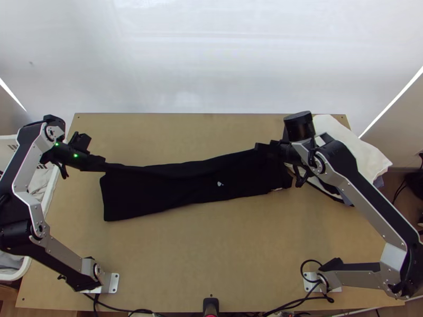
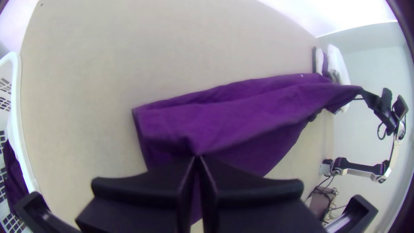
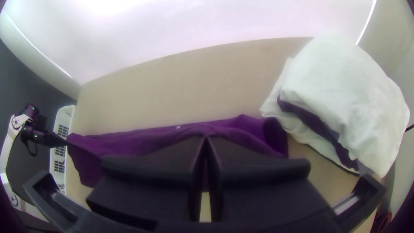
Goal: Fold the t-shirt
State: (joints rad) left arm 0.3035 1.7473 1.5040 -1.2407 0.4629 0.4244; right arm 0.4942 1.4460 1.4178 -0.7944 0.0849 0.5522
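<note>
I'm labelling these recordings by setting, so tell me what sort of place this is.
Probably a robot cloth-folding workstation: two arms mounted on a wooden table, a dark t-shirt stretched between them, and a pile of cloth at one side.

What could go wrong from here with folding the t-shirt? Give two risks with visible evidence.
The left gripper and right gripper pinch the t-shirt near opposite ends; uneven motion might skew the fold. The right gripper is close to the cloth pile, so swinging that way might disturb it.
</note>
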